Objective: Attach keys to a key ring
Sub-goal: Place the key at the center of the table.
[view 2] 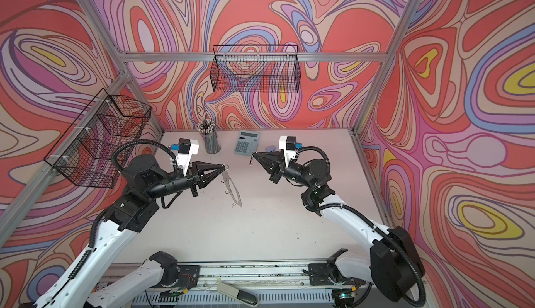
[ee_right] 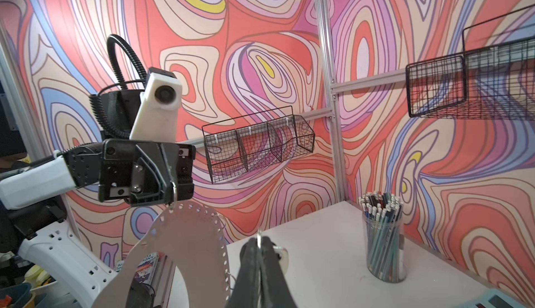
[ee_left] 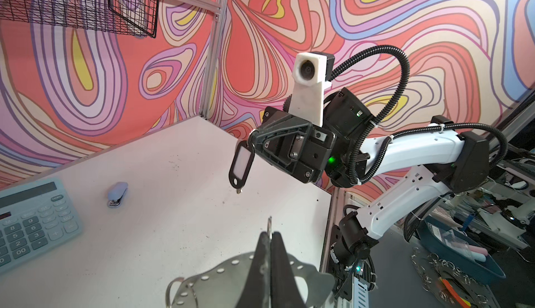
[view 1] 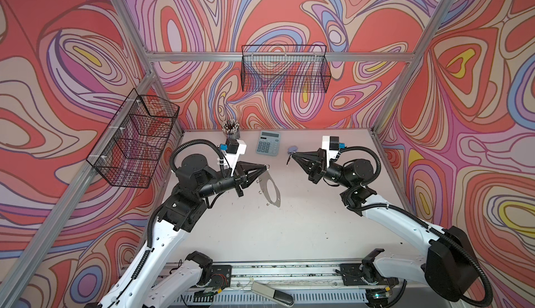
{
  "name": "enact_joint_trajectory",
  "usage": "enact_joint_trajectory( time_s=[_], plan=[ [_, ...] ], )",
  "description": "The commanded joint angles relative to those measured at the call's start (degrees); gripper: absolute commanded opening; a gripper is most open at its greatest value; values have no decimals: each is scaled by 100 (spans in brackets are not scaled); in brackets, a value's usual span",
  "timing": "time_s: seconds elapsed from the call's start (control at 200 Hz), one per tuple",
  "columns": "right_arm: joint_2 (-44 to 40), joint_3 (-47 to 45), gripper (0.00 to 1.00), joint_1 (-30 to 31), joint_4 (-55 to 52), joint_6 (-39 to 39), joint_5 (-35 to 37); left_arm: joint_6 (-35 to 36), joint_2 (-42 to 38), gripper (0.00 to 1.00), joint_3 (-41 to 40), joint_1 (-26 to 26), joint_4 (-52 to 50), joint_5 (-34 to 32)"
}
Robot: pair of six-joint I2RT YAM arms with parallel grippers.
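Both top views put the work just on the robot's side of the calculator [view 1: 268,143]. Our left gripper [view 1: 267,166] is pressed together on the key ring [view 1: 262,185], which dangles from it, away from the calculator. Our right gripper [view 1: 291,154], off the calculator's near right corner, is pinched on the keys [view 1: 288,160]; the two tips face each other, apart.

Left wrist view: we see a thin wire loop [ee_left: 269,225] caught between our own fingers, the dotted band below. Opposite, the black tag [ee_left: 241,163] hangs under the right gripper [ee_left: 252,138] — free to swing.

Right wrist view: the key ring [ee_right: 191,234] hangs broadside from the left gripper [ee_right: 173,189].

Both holds are thin pinches on hanging parts. We judge that a quick approach could set band or tag swinging, so the key misses the loop — or a nudge could twist the wire out of the left jaws.
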Motion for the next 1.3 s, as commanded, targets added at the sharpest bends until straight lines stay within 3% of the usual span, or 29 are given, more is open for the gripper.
enact_joint_trajectory(
  time_s=[0.0,0.105,0.265,0.381,0.536,0.731,0.937,1.297],
  plan=[
    [39,-116,0,20,544,310,-218,122,0,0,196,1,104,-29],
    [-45,-16,0,21,-203,297,-186,139,1,0,180,1,88,-22],
    [-381,579,0,21,-4010,-503,279,216,-165,0,57,0,34,-123],
    [-783,494,0,20,-5792,-900,873,262,-262,0,-17,1,9,-197],
    [-1212,458,0,22,-7597,-832,1559,202,-306,0,-99,3,119,-184],
    [-833,895,0,21,-9926,-594,2027,92,-359,0,-239,7,276,-154],
    [-8,777,0,37,-10366,-611,2338,81,-299,0,-350,2,355,-68],
    [2702,1835,0,31,-9930,-1054,2291,105,-376,0,-506,3,329,-85]
  ],
)
